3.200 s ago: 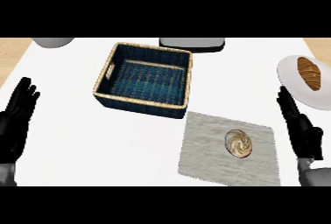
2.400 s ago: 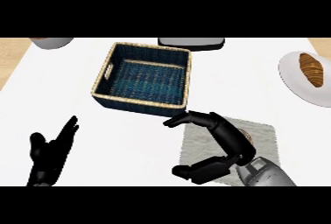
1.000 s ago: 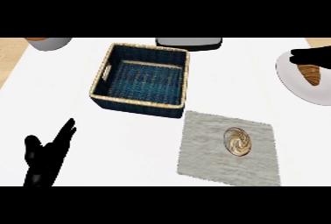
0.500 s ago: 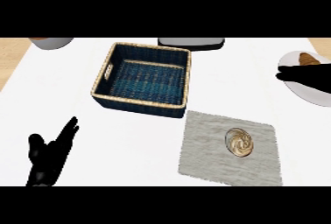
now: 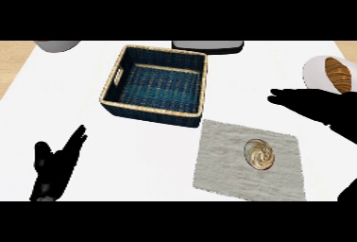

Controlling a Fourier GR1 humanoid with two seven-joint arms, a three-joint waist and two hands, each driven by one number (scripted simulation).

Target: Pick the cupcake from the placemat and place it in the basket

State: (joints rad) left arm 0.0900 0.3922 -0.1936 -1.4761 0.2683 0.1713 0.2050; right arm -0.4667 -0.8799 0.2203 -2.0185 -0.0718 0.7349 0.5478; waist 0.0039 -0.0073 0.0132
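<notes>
While both hands stay off it, fingers straight, the tan swirl-topped cupcake [image 5: 260, 154] sits on the placemat [image 5: 223, 165].

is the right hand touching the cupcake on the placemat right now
Apart. In the head view the right hand shows above the placemat's far edge, and bare mat separates it from the cupcake.

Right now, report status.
Right hand open, above grey placemat. Left hand open, resting. Swirl-topped cupcake on placemat, untouched. Blue woven basket unobstructed.
</notes>
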